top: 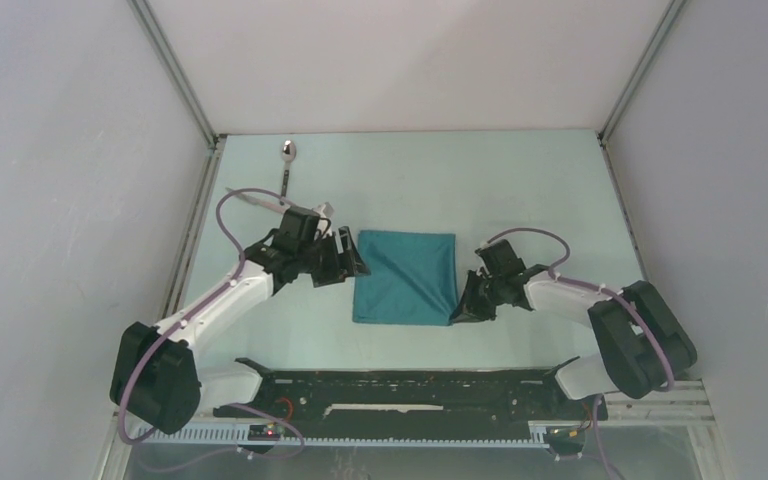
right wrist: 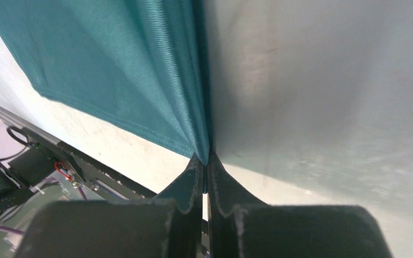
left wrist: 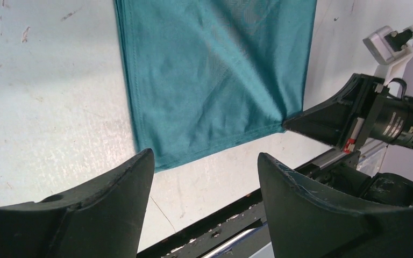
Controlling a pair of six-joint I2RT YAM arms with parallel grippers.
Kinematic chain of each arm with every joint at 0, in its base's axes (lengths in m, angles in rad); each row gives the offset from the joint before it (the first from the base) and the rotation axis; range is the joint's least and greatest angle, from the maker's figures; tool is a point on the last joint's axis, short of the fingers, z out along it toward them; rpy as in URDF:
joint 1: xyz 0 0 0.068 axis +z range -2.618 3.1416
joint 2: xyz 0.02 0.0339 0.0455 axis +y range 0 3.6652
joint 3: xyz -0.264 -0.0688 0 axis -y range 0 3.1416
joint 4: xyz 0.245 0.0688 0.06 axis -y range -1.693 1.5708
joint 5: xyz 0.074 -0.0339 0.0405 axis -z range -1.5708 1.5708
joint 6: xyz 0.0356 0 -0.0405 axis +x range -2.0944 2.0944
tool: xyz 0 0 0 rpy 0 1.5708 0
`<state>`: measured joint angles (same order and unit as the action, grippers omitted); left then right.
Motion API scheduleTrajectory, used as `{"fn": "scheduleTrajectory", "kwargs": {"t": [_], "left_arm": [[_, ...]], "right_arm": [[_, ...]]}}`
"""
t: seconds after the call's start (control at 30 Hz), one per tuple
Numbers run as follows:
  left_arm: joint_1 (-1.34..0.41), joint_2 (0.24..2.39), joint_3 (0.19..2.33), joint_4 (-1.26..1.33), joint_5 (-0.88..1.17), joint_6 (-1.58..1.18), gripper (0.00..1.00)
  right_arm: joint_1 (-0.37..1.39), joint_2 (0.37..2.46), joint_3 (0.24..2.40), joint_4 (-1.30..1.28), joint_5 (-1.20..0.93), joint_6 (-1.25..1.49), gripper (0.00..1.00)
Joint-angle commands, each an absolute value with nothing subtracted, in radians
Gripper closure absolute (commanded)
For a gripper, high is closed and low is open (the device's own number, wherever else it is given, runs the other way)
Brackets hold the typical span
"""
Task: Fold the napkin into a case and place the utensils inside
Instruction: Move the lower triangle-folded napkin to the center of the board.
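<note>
teal napkin (top: pixel 405 277) pinched at corner by right hand (right wrist: pixel 205 161); left hand (left wrist: pixel 205 157) open, empty.

Pale table (top: pixel 520 180), white walls (top: pixel 60 150)

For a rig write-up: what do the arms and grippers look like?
The left arm and right arm have white links, bulky black joints and a looping lilac cable each. The left gripper and right gripper are matte black with tapering pointed jaws.

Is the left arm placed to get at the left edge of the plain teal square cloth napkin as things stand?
Probably yes: the left gripper stands open just short of the napkin, with only bare table in between.
</note>
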<state>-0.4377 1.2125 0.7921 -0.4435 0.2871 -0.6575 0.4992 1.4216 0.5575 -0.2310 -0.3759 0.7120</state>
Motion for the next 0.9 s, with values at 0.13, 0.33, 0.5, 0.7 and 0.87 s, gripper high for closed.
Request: {"fn": "scheduleTrajectory", "kwargs": {"t": [0.13,0.33,0.5,0.7,0.87], "left_arm": [[-0.43,1.231,0.84,-0.418,0.298,-0.646,0.23],[-0.428,1.284,0.86,-0.367,0.371,-0.673,0.23],[-0.428,1.329,0.851,-0.3,0.44,-0.717,0.23],[-0.428,1.364,0.836,-0.249,0.503,-0.746,0.23],[-0.425,1.385,0.84,-0.26,0.539,-0.726,0.23]], "right_arm": [[0.207,1.433,0.583,-0.4,-0.422,0.53,0.96],[0.05,1.534,0.721,-0.478,-0.411,0.451,0.96],[-0.077,1.697,0.863,-0.521,-0.392,0.357,0.96],[-0.156,1.762,0.92,-0.519,-0.357,0.324,0.89],[-0.133,1.677,0.946,-0.547,-0.109,0.315,0.6]]}}
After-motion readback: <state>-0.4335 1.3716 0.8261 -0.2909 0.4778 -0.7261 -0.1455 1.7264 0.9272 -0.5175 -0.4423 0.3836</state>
